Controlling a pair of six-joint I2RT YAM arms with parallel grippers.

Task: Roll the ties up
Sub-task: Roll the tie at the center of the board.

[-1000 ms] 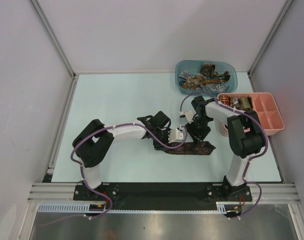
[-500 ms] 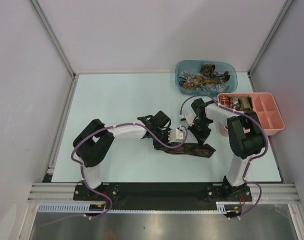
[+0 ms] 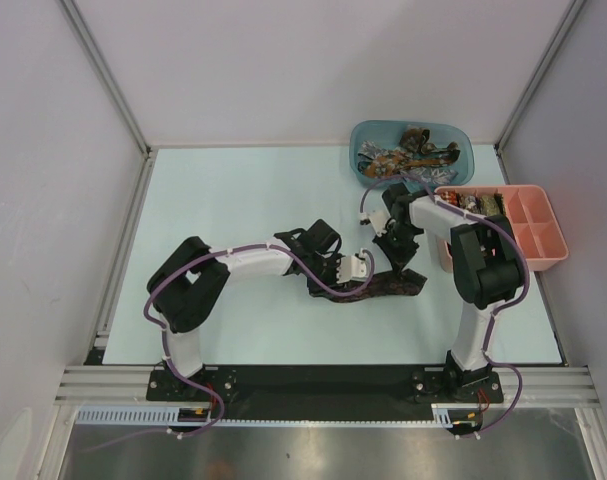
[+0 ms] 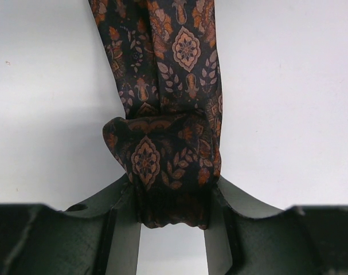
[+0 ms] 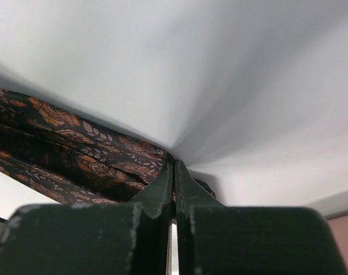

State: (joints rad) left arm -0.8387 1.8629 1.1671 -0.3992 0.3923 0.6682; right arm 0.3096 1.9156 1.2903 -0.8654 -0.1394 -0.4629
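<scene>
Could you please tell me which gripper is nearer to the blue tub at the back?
Right. The right gripper is in front of the blue tub, pinching one end of the tie. The left gripper holds the rolled end, farther forward and left.

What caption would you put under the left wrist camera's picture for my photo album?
Left claw grips the partly rolled end of a dark patterned tie lying on the pale table.

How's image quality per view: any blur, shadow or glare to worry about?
Top external: even, diffuse light, sharp overall, only faint shadows on the table. Left wrist: the tie pattern is crisp, while the left claw is dark and soft-edged at the bottom. Right wrist: the right claw is near-black, the tie sits in shade and a broad soft shadow crosses the table. No glare in any view.
</scene>
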